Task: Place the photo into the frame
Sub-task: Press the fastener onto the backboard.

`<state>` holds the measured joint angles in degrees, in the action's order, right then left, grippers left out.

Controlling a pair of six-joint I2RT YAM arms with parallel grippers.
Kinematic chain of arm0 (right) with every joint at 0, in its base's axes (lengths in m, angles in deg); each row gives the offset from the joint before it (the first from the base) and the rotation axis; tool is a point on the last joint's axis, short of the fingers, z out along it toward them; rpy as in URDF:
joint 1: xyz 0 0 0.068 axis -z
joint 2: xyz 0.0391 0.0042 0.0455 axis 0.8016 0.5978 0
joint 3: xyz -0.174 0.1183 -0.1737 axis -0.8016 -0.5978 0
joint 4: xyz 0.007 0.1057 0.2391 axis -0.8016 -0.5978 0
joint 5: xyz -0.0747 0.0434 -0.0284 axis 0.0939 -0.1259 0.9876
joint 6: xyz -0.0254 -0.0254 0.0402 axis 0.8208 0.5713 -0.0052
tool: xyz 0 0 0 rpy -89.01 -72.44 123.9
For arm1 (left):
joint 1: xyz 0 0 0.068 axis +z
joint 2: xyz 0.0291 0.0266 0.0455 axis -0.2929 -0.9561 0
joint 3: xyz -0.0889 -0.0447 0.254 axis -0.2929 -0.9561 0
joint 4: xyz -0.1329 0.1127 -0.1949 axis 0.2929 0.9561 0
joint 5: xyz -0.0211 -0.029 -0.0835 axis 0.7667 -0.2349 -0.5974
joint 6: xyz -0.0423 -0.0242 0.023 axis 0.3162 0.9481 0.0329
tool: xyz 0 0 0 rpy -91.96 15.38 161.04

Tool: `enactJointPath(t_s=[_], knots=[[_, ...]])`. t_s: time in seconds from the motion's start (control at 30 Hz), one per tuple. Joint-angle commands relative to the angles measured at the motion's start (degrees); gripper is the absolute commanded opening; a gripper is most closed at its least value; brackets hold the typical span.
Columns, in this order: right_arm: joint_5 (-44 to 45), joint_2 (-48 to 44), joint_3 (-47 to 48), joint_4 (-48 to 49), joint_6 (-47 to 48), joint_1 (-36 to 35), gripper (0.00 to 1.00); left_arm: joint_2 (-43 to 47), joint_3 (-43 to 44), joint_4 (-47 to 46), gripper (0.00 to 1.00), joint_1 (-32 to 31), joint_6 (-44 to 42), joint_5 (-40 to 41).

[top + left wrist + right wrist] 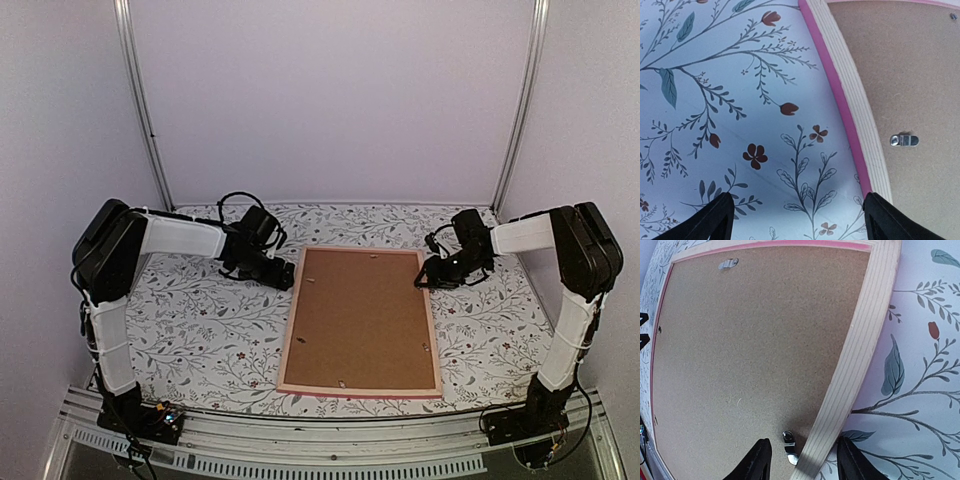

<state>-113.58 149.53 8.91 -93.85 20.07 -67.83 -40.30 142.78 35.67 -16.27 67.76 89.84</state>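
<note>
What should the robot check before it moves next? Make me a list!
1. The frame lies flat, back up: ok.
2. The board sits inside the frame: ok.
3. The photo is in the frame: cannot tell, since the board hides whatever is under it.
4. The left gripper is open and empty, by the frame's left rail: ok.
5. The right gripper is open, astride the right rail: ok.
6. The clip by the right gripper locks the board: cannot tell.
</note>
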Motion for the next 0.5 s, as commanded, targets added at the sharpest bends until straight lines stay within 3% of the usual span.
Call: enactJointPath(t_s=[0.0, 0.47], knots=[[0.4, 1.2, 2.8, -0.7, -0.9, 0.7, 0.44, -0.1, -1.0, -0.1, 0.92, 0.7, 0.0, -0.5], [6.0, 2.0, 2.9, -4.0, 0.1, 1.2, 0.4, -0.2, -1.4, -0.5, 0.92, 0.7, 0.2, -1.2]])
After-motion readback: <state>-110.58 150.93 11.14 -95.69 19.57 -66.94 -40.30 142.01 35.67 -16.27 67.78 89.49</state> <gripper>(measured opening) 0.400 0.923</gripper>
